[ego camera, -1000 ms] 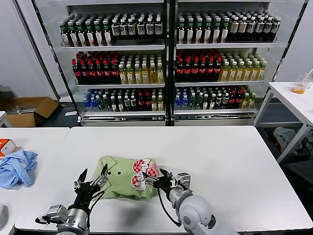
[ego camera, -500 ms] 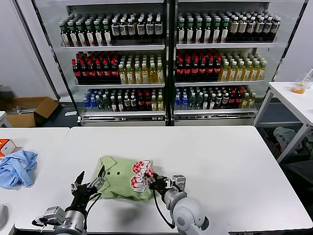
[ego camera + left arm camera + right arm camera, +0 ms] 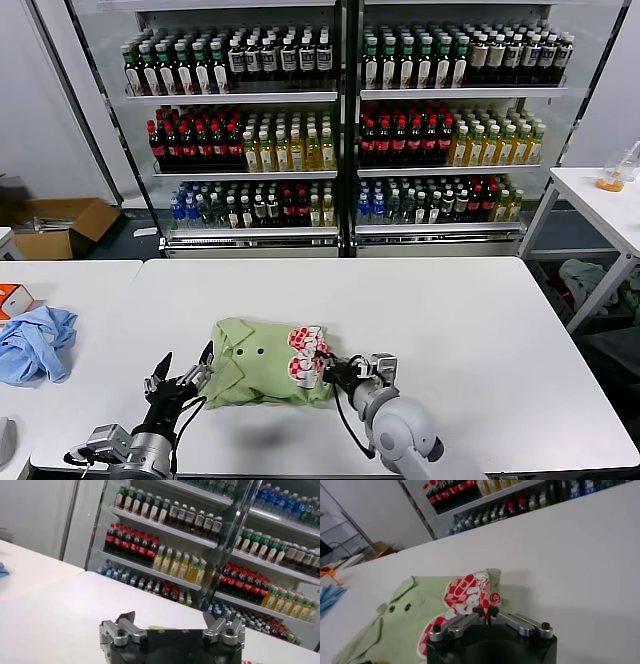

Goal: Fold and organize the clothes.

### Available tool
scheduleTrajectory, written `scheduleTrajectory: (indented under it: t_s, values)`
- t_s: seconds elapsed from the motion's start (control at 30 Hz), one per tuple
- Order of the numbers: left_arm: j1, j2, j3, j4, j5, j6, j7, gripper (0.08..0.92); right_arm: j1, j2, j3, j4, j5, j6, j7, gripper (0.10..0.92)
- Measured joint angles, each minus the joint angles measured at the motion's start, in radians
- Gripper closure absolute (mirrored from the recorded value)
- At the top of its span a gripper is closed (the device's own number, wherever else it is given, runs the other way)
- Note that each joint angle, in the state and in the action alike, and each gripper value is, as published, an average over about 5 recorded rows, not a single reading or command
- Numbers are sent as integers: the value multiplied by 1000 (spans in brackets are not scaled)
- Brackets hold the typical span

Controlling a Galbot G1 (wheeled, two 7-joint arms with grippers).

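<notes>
Pinching the print edge of the polo shirt (image 3: 265,352), the right gripper (image 3: 327,370) is pressed together; fabric should be kept taut. The left gripper (image 3: 182,380) is spread beside the shirt at the table's (image 3: 450,320) front.

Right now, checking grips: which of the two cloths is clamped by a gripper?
The light green polo shirt, pinched at its red-and-white print by the right gripper; the crumpled blue cloth lies untouched.

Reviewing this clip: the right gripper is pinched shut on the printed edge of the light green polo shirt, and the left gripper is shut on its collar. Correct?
Not quite. The left gripper is open and holds nothing, as the head view shows. The right gripper is indeed pinched shut on the printed edge of the light green polo shirt.
</notes>
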Motion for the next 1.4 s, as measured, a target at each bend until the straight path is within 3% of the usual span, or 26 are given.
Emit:
scheduleTrajectory:
  t_s: [0.77,1.4]
  values:
    - [-21,6,29,0,8,27,4,177,73,-227,204,-117,-241,4,-337,872]
    - [-20,18,40,-21,49,24,11,177,-235,-232,414,92,-414,269,-253,339]
